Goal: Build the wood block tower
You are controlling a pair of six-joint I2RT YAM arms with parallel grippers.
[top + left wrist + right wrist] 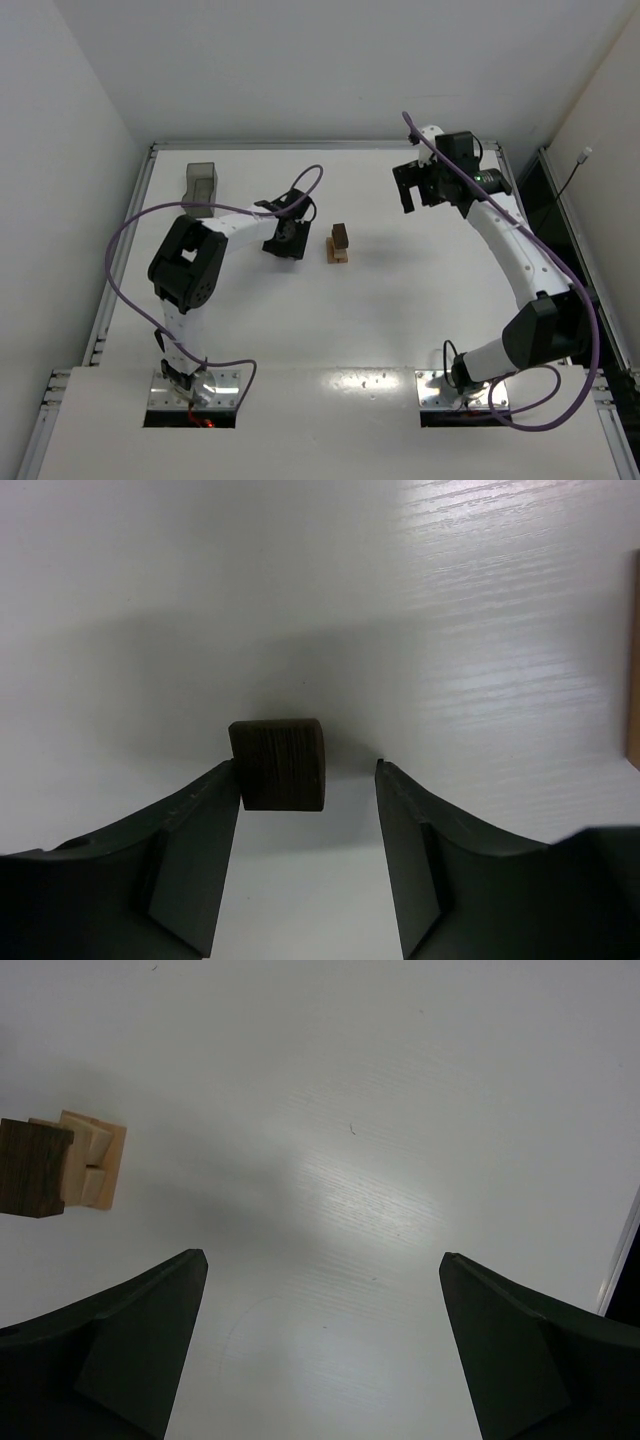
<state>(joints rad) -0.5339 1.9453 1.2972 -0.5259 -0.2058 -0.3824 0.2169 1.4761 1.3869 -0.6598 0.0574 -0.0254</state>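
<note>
Progress is partial: the tower (340,243) stands mid-table as a short stack, tan blocks (92,1158) below and one dark block (32,1168) on top. I have the left gripper (305,780) low beside it, jaws apart around a loose dark brown block (278,763) that appears to lie on the table (450,600), touching one finger with a gap to the other. The right gripper (322,1260) hangs clear, jaws wide, empty. Remaining, in my judgement: grasp this block and stack it.
</note>
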